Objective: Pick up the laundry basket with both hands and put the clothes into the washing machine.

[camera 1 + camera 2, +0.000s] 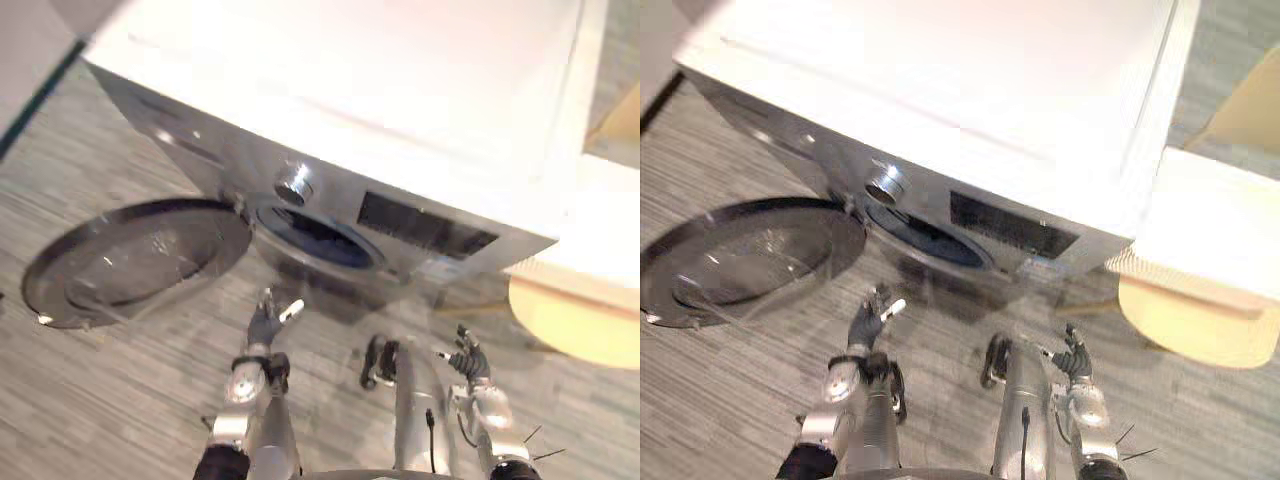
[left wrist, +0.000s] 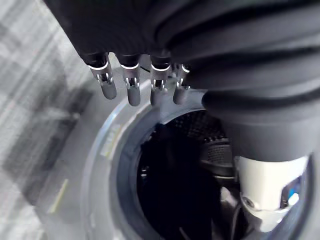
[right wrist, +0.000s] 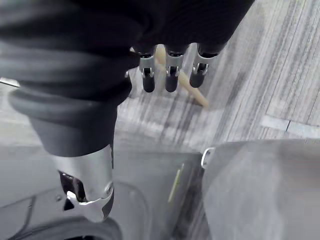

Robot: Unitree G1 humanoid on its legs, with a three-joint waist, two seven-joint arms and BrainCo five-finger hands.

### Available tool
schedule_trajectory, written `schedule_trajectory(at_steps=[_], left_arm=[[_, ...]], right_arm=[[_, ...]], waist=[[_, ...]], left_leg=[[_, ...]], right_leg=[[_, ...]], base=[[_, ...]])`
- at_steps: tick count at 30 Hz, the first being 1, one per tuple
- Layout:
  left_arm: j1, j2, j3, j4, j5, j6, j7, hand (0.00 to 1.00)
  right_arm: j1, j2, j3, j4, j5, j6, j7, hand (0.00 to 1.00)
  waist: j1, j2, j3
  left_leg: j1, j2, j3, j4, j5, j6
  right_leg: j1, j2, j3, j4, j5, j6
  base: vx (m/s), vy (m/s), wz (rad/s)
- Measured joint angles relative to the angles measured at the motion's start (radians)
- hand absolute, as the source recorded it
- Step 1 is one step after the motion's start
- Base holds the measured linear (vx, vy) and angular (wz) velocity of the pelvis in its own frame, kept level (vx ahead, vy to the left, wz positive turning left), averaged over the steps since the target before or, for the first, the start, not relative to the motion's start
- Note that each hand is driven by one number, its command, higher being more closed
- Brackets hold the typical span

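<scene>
The washing machine (image 1: 330,90) has a white top and a silver-grey front. Its round door (image 1: 135,260) stands swung wide open to the left, and the drum opening (image 1: 318,238) looks dark inside. My left hand (image 1: 265,322) hangs just in front of and below the opening, with relaxed fingers (image 2: 130,92) holding nothing; the left wrist view looks straight into the dark drum (image 2: 170,190). My right hand (image 1: 468,362) is lower and to the right, beside the machine's front corner, its fingers (image 3: 170,80) loose and empty over the floor.
A tan chair with something white on it stands by the machine's right side. The chair's round tan seat shows under the white thing. A thin wooden stick (image 3: 192,87) shows past my right fingers. Grey plank floor (image 1: 100,400) lies in front.
</scene>
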Motion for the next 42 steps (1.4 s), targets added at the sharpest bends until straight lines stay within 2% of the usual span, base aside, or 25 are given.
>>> schedule_trajectory(at_steps=[4,6,9,12,15,18,22,26,29,31,33,34,35,36,37,38,39,40,41,42], left_arm=[[0.005,0.003,0.023,0.22,0.091,0.011,-0.005,0.0],[0.006,0.015,0.04,0.322,0.148,0.018,-0.004,0.0],[0.003,0.04,0.039,0.375,0.21,0.025,-0.001,0.0],[0.003,0.049,0.036,0.382,0.235,0.025,0.002,0.0],[0.001,0.053,0.026,0.382,0.262,0.025,0.008,0.0],[-0.006,0.055,0.001,0.404,0.266,0.024,0.022,0.0],[-0.006,0.059,-0.005,0.408,0.266,0.022,0.025,0.0],[0.0,0.059,-0.006,0.41,0.264,0.022,0.027,0.0],[-0.007,0.051,-0.001,0.41,0.26,0.022,0.03,0.0],[-0.012,0.044,0.009,0.402,0.241,0.011,0.035,0.0],[-0.014,0.031,0.041,0.402,0.228,0.003,0.047,0.0],[-0.013,0.027,0.046,0.403,0.228,0.003,0.05,0.0],[-0.008,0.017,0.045,0.41,0.228,0.003,0.052,0.0],[-0.018,0.009,0.033,0.414,0.228,0.004,0.06,0.0],[-0.031,0.013,0.026,0.415,0.227,0.004,0.065,0.0],[-0.044,0.031,0.001,0.42,0.226,0.005,0.069,0.0],[-0.056,0.052,-0.03,0.426,0.226,0.006,0.067,0.0],[-0.062,0.053,-0.042,0.428,0.226,0.006,0.067,0.0],[-0.071,0.052,-0.046,0.431,0.23,0.006,0.068,0.0],[-0.075,0.052,-0.049,0.431,0.23,0.006,0.069,0.0]], right_arm=[[0.003,0.012,-0.001,0.07,-0.031,0.011,-0.003,0.0],[-0.026,0.022,0.006,0.131,-0.039,0.022,-0.006,0.0],[-0.028,0.039,0.072,0.13,-0.037,0.028,-0.012,0.0],[-0.025,0.056,0.097,0.16,-0.035,0.025,-0.001,0.0],[-0.023,0.062,0.104,0.195,-0.037,0.027,0.001,0.0],[-0.018,0.062,0.106,0.218,-0.039,0.028,0.003,0.0],[-0.004,0.064,0.108,0.23,-0.044,0.029,0.005,0.0],[-0.005,0.062,0.117,0.237,-0.043,0.03,0.004,0.0],[-0.029,0.056,0.117,0.237,-0.025,0.029,0.001,0.0],[-0.05,0.038,0.123,0.238,-0.024,0.029,-0.003,0.0],[-0.07,0.017,0.123,0.211,-0.024,0.024,-0.015,0.0],[-0.069,0.01,0.12,0.201,-0.025,0.021,-0.018,0.0],[-0.065,-0.007,0.117,0.191,-0.025,0.021,-0.021,0.0],[-0.06,-0.017,0.113,0.195,-0.025,0.026,-0.024,0.0],[-0.054,-0.012,0.108,0.196,-0.026,0.03,-0.023,0.0],[-0.043,0.006,0.103,0.197,-0.026,0.033,-0.019,0.0],[-0.033,0.025,0.09,0.195,-0.025,0.033,-0.021,0.0],[-0.034,0.031,0.083,0.193,-0.025,0.033,-0.021,0.0],[-0.039,0.041,0.077,0.192,-0.025,0.033,-0.022,0.0],[-0.045,0.048,0.078,0.193,-0.025,0.033,-0.022,0.0]], waist=[[-0.002,0.008,-0.059],[-0.004,0.016,-0.092],[-0.005,0.018,-0.114],[-0.007,0.014,-0.118],[-0.013,0.002,-0.126],[-0.033,-0.007,-0.131],[-0.031,-0.027,-0.142],[-0.031,-0.029,-0.142],[-0.031,-0.02,-0.132],[-0.011,-0.016,-0.125],[-0.005,-0.016,-0.119],[-0.006,-0.008,-0.118],[-0.009,0.011,-0.119],[-0.027,0.019,-0.121],[-0.038,0.015,-0.118],[-0.059,-0.024,-0.12],[-0.072,-0.035,-0.117],[-0.072,-0.048,-0.119],[-0.056,-0.046,-0.113],[-0.048,-0.042,-0.112]], left_leg=[[0.115,-0.027,0.022,-0.174,0.068,0.016],[0.186,-0.045,0.038,-0.3,0.123,0.028],[0.261,-0.069,0.069,-0.415,0.174,0.04],[0.333,-0.095,0.094,-0.485,0.193,0.05],[0.369,-0.115,0.107,-0.522,0.206,0.054],[0.397,-0.13,0.093,-0.542,0.214,0.062],[0.423,-0.141,0.069,-0.587,0.245,0.064],[0.403,-0.148,0.018,-0.608,0.274,0.062],[0.318,-0.144,-0.029,-0.525,0.261,0.052],[0.265,-0.114,-0.014,-0.433,0.214,0.047],[0.207,-0.066,0.019,-0.214,0.149,0.092],[0.208,-0.055,0.008,-0.172,0.139,0.088],[0.229,-0.066,-0.057,-0.203,0.113,0.04],[0.261,-0.111,-0.085,-0.281,0.076,0.057],[0.262,-0.128,-0.084,-0.309,0.091,0.055],[0.273,-0.171,-0.083,-0.36,0.119,0.065],[0.278,-0.206,-0.083,-0.381,0.139,0.069],[0.283,-0.216,-0.079,-0.378,0.14,0.07],[0.274,-0.235,-0.052,-0.366,0.143,0.081],[0.261,-0.236,-0.032,-0.35,0.144,0.09]], right_leg=[[0.122,0.013,-0.016,-0.178,0.072,0.028],[0.198,0.034,-0.015,-0.33,0.145,0.044],[0.277,0.053,-0.006,-0.491,0.237,0.058],[0.349,0.065,0.009,-0.59,0.29,0.071],[0.379,0.06,0.016,-0.631,0.312,0.079],[0.42,0.051,0.003,-0.659,0.324,0.083],[0.467,0.051,-0.026,-0.715,0.347,0.085],[0.501,0.052,-0.068,-0.771,0.369,0.082],[0.492,0.055,-0.092,-0.793,0.375,0.087],[0.458,0.045,-0.074,-0.764,0.369,0.079],[0.409,0.028,-0.029,-0.702,0.362,0.084],[0.401,0.022,-0.009,-0.682,0.36,0.092],[0.388,0.02,0.02,-0.655,0.351,0.116],[0.381,0.002,0.049,-0.661,0.36,0.141],[0.378,-0.018,0.061,-0.664,0.363,0.151],[0.378,-0.049,0.078,-0.664,0.359,0.159],[0.376,-0.075,0.087,-0.673,0.367,0.166],[0.376,-0.081,0.098,-0.676,0.372,0.163],[0.358,-0.09,0.117,-0.677,0.384,0.147],[0.343,-0.091,0.123,-0.682,0.395,0.115]], base=[[0.09,0.067,0.08],[0.09,0.099,-0.08],[0.1,0.132,-0.18],[0.07,0.107,-0.16],[0.02,0.082,-0.09],[0.0,0.052,0.15],[-0.04,0.001,0.17],[-0.09,-0.042,0.36],[-0.1,-0.031,0.43],[-0.1,0.001,-0.08],[-0.08,0.06,-0.55],[-0.07,0.142,-0.61],[-0.09,0.222,-0.39],[-0.1,0.24,-0.14],[-0.09,0.201,0.32],[-0.07,0.143,0.57],[-0.05,0.093,0.48],[-0.01,0.115,0.05],[-0.01,0.114,-0.31],[-0.02,0.207,-0.64]])
